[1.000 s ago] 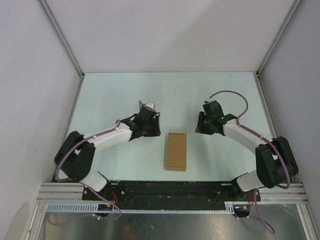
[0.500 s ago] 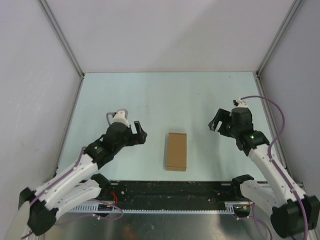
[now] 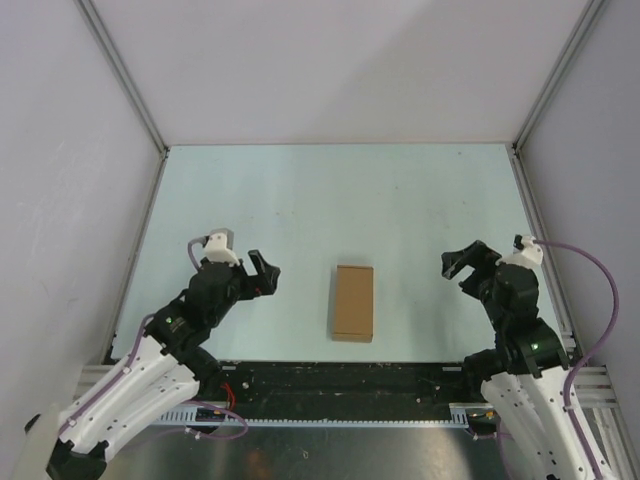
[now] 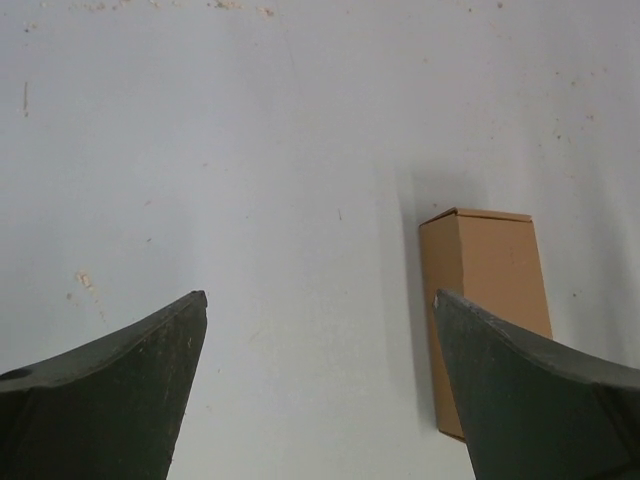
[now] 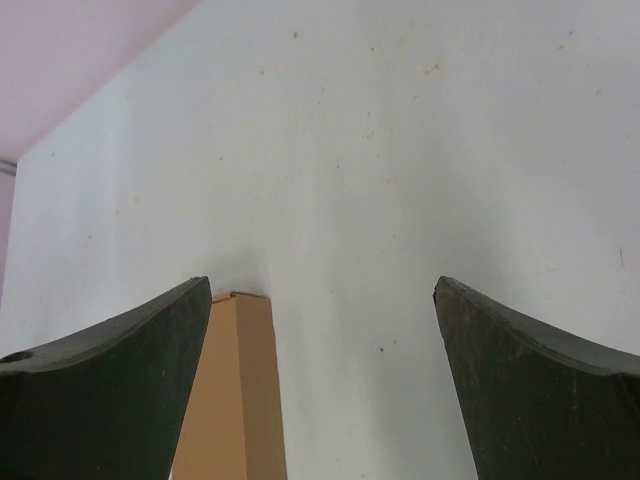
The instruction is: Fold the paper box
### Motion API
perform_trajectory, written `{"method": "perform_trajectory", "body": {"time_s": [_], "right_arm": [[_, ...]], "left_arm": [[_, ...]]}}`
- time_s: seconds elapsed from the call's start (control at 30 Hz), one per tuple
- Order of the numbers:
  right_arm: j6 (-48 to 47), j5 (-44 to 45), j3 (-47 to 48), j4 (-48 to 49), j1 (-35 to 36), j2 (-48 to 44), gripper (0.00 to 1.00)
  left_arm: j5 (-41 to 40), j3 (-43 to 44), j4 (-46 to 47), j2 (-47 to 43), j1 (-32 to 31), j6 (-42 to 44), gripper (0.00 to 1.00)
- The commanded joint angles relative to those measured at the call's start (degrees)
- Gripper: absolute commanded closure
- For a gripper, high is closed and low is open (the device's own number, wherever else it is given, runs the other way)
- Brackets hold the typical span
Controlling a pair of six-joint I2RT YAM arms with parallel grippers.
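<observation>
The paper box (image 3: pixel 353 302) is a closed brown rectangular carton lying flat near the table's front edge, midway between the arms. My left gripper (image 3: pixel 263 272) is off to its left, open and empty, well apart from it. To the right of the box my right gripper (image 3: pixel 458 268) is also open and empty, with a similar gap. In the left wrist view the paper box (image 4: pixel 490 290) lies ahead on the right, partly behind the right finger of the left gripper (image 4: pixel 320 300). In the right wrist view the paper box (image 5: pixel 235 400) shows beside the left finger of the right gripper (image 5: pixel 322 282).
The pale table (image 3: pixel 330 200) is fenced by white walls at the back and sides, with metal posts (image 3: pixel 140 120) at the corners. A black base rail (image 3: pixel 340 385) runs along the near edge just in front of the box.
Both arms have pulled back from beside the box toward the near corners, left arm leftward and right arm rightward. Both grippers have opened wide. The box has stayed put.
</observation>
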Motion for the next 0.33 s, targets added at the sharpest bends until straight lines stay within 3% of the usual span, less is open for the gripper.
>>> {"method": "perform_trajectory", "body": {"time_s": [0.0,0.3], "right_arm": [[2.11,4.58,-2.0,2.17,0.29,-2.17,0.0],[2.11,4.84,-2.09,2.69,0.38,1.43,0.0]], "left_arm": [[-2.21,-1.17,-0.91,-3.39,0.03,-0.33,0.0],[-5.55,-1.96,-2.4,-7.88,0.03,-0.77,0.0]]}}
